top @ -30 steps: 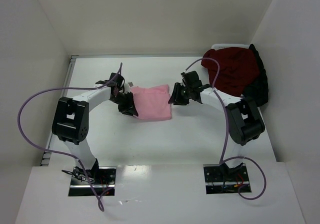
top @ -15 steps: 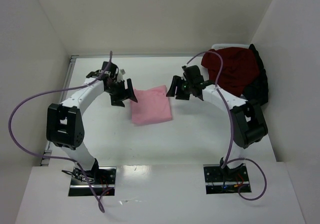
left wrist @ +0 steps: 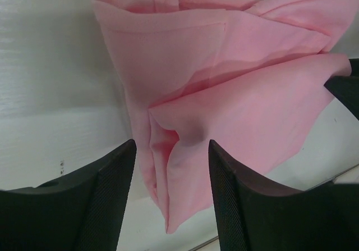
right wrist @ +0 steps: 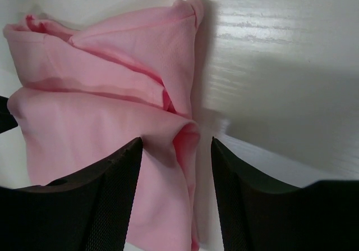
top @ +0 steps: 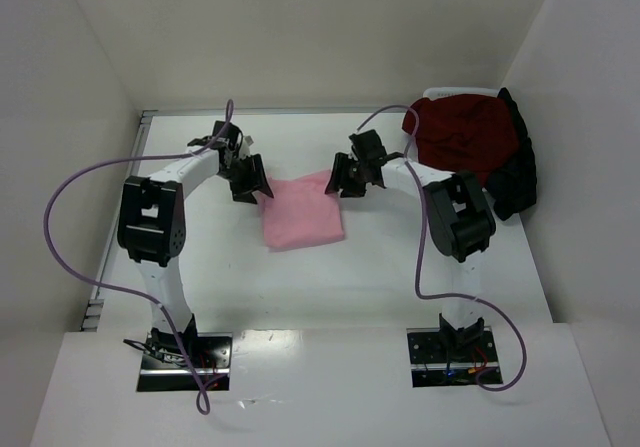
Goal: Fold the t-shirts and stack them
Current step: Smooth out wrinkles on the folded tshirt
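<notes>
A: White-walled booth, white table. Light pink t-shirt folded down to a small rectangle, mid-table, a bit nearer the far edge. Maroon t-shirt heaped over a black t-shirt at the far right corner.

B: Grippers?

A: Left gripper at the pink tee's far left corner, right gripper at its far right corner. Both with jaws parted to a middling gap, each straddling a raised fold of pink cloth. Not clamped on it, going by the wrist views.

B: Risks from here?

A: Probably catching only the top layer, so could peel the fold open on a lift. Too shallow a bite, and likely to slip off the soft cloth. Closing unevenly left versus right could skew the rectangle. Pulling outward could spread the loose layered edges apart.

B: Stack?

A: Not begun. Corner heap lumpy and unfolded by the look of it, well apart from the pink tee.
</notes>
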Controlling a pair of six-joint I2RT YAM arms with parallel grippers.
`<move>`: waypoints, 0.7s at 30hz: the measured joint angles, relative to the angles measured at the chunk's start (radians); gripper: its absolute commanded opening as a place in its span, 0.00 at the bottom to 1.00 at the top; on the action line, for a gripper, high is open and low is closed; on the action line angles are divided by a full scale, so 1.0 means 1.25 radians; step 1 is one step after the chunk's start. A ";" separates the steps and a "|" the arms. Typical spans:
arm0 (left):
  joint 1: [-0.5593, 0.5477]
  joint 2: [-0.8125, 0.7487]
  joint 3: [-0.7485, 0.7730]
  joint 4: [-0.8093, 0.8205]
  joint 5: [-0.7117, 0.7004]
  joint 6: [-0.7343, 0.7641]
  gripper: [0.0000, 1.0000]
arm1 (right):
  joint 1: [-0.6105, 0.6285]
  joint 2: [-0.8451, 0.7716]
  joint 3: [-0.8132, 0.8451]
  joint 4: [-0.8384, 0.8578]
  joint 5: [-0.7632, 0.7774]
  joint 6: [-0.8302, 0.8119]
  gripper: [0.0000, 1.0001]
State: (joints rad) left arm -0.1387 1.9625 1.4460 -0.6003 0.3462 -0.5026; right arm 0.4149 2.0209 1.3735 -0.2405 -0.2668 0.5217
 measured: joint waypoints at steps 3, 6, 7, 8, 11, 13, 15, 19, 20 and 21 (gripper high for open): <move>0.000 0.010 0.017 0.003 0.006 0.000 0.57 | 0.000 0.015 0.021 -0.001 0.000 -0.003 0.54; 0.000 0.017 0.038 0.012 0.016 0.000 0.48 | 0.000 0.020 0.048 0.001 0.000 -0.004 0.53; 0.000 0.020 0.044 0.015 0.020 0.000 0.46 | 0.000 0.023 0.056 0.002 -0.002 -0.005 0.50; 0.000 0.024 0.049 0.020 0.023 -0.001 0.45 | 0.000 0.027 0.065 0.002 -0.002 -0.007 0.46; 0.000 0.031 0.053 0.026 0.029 0.000 0.43 | 0.000 0.044 0.087 0.002 -0.009 -0.012 0.44; 0.000 0.037 0.053 0.026 0.034 0.000 0.45 | 0.000 0.056 0.096 -0.001 -0.012 -0.013 0.44; 0.000 0.042 0.053 0.025 0.036 0.001 0.48 | 0.000 0.066 0.103 -0.008 -0.015 -0.015 0.44; 0.000 0.042 0.053 0.025 0.036 0.001 0.56 | 0.000 0.070 0.105 -0.029 -0.015 -0.021 0.49; 0.000 0.042 0.053 0.025 0.036 0.001 0.56 | 0.000 0.070 0.105 -0.032 -0.013 -0.023 0.49; 0.000 0.042 0.053 0.023 0.036 0.000 0.56 | 0.000 0.070 0.105 -0.033 -0.012 -0.025 0.49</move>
State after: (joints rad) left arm -0.1390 2.0144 1.5124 -0.5716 0.3912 -0.5026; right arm 0.4149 2.1082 1.5051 -0.2821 -0.2817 0.4900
